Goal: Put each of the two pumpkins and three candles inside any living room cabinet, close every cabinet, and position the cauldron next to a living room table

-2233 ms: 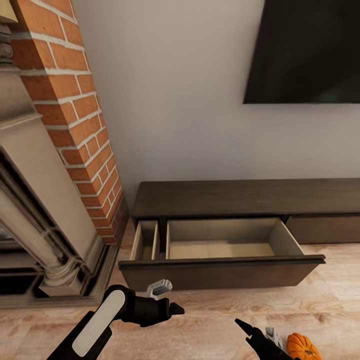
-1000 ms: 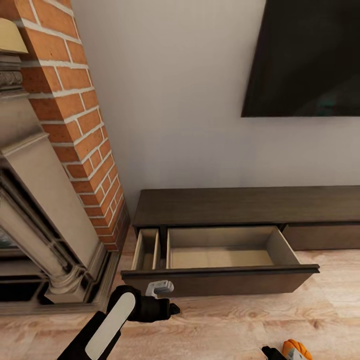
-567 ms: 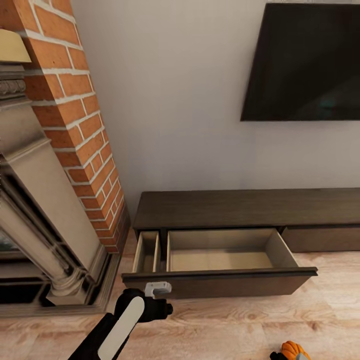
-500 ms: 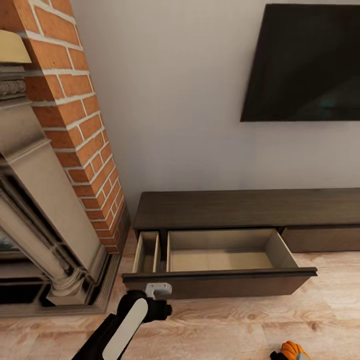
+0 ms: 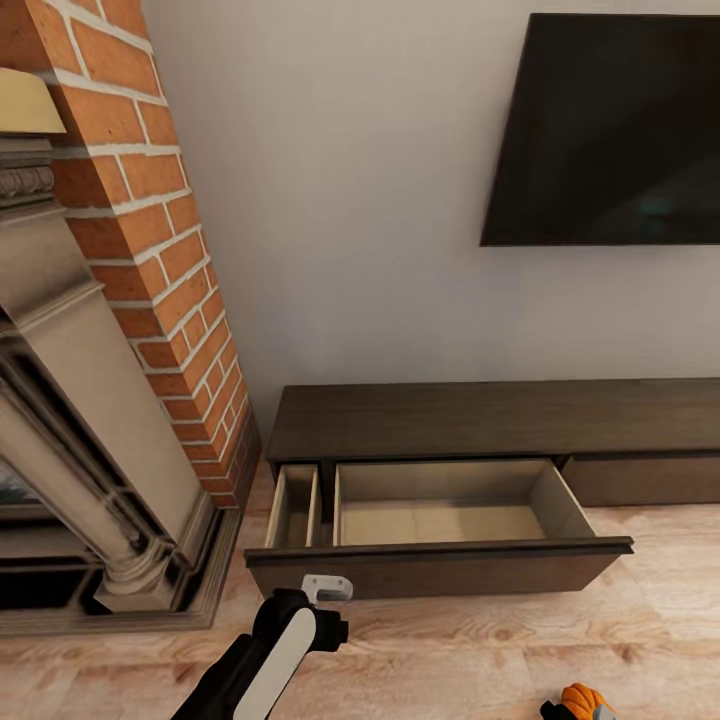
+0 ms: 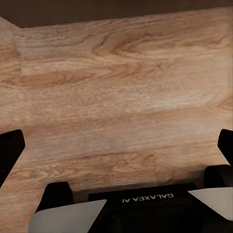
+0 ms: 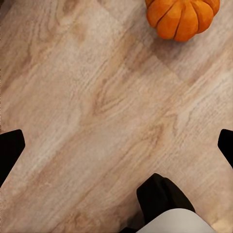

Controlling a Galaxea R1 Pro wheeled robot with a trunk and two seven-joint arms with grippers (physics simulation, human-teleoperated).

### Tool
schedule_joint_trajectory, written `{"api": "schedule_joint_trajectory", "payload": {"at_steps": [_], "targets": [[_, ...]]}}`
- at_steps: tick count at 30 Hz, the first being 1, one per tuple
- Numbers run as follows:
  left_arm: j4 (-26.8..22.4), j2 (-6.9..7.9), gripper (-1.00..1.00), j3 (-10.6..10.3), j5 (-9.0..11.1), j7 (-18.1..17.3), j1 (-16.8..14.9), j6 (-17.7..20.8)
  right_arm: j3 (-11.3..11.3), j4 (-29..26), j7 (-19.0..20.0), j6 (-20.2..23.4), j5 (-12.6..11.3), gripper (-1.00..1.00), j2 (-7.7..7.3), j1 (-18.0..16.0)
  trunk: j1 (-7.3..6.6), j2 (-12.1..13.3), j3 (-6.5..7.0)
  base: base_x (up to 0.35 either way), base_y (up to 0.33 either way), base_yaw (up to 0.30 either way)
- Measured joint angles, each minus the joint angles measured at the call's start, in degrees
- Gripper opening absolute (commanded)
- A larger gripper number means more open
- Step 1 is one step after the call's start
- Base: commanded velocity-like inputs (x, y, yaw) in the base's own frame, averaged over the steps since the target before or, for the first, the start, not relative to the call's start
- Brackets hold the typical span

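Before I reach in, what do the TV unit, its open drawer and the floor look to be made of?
The long dark brown TV unit: matte wood, faint grain, possibly veneer. Its open drawer's tan inside: smooth pale board. The light plank floor: wood or laminate, with clear grain and knots and a slight sheen.

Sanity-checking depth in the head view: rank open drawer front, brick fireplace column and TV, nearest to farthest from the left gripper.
1. Open drawer front: just beyond the left gripper.
2. Brick fireplace column: on its left, farther back.
3. TV: high on the wall, to the right, farthest.

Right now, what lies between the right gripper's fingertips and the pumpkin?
Only bare wood plank floor, seen in the right wrist view; the open right gripper is apart from the pumpkin.
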Motion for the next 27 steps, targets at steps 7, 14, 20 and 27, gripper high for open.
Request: {"api": "schedule_joint_trajectory", "payload": {"at_steps": [7,14,20,27], "targets": [[0.05,-0.03,1.00,-0.06,0.08,-0.02,-0.01,0.00,0.01,-0.01,0.05,-0.01,-0.07,1.00,0.00,0.00,0.01,0.00,0.00,-0.027,0.000,-0.040],[0.05,-0.07,1.00,-0.10,-0.14,0.08,0.00,-0.01,-0.02,-0.01,0.05,-0.01,0.01,1.00,0.00,0.00,0.03,0.00,0.00,-0.184,-0.097,-0.245],[0.02,-0.07,1.00,-0.17,-0.28,0.20,0.00,-0.01,-0.01,-0.01,0.05,0.00,0.02,1.00,0.00,0.00,0.03,0.00,0.00,-0.300,-0.099,-0.278],[0.02,-0.07,1.00,-0.18,-0.29,0.23,-0.01,-0.01,0.00,-0.01,0.05,0.08,-0.02,1.00,0.00,0.01,0.03,0.00,0.00,-0.301,-0.068,-0.280]]}}
